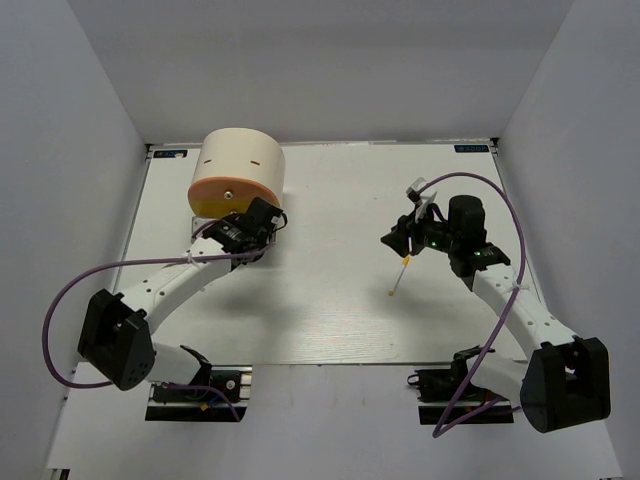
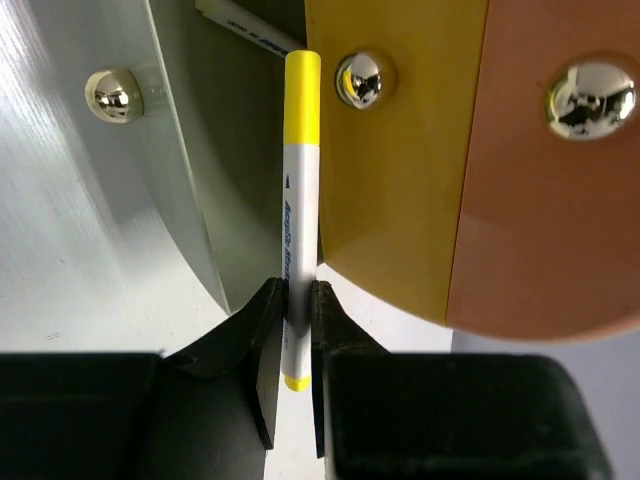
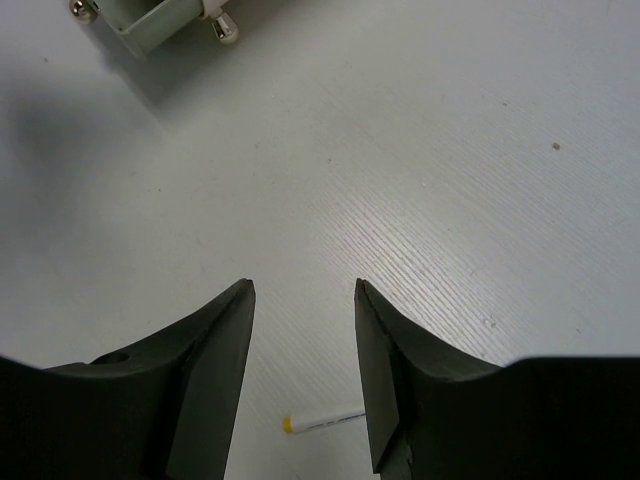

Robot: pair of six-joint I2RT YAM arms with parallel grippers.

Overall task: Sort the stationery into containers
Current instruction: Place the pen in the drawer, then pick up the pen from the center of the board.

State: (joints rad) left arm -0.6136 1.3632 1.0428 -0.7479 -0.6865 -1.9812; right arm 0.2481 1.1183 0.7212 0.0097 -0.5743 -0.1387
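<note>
Stationery first: the yellow-capped marker (image 2: 300, 200) is clamped in your left gripper (image 2: 295, 287). Both fingers (image 2: 262, 345) press on the barrel near its tail end, and the cap points straight out ahead of the jaws. Just right of the jaws in the wrist view is the yellow drawer (image 2: 390, 180), w/ its round knob level w/ the cap. Whether the barrel touches that drawer's edge, you can't tell. Further right is the orange drawer (image 2: 540, 200), also w/ a shiny knob. Left of the jaws a grey-green drawer (image 2: 185, 160) curves away, and there's a dark gap btwn it and the marker. Deep in that gap, ahead of the cap, a second marker (image 2: 245, 24) shows only in part. From the top cam, this hand is right up against the lower front of the cream organiser (image 1: 240, 155). Your right gripper (image 3: 300, 285) has its fingers apart w/ nothing btwn them, held over the bare table (image 3: 480, 150). A loose pen (image 3: 325, 421) lies flat on the table under that hand, back toward the wrist, its yellow tip showing btwn the finger bases. Far ahead and left of those jaws is a small pale-green box (image 3: 150, 25) w/ round knobs, cut off by the frame edge.
</note>
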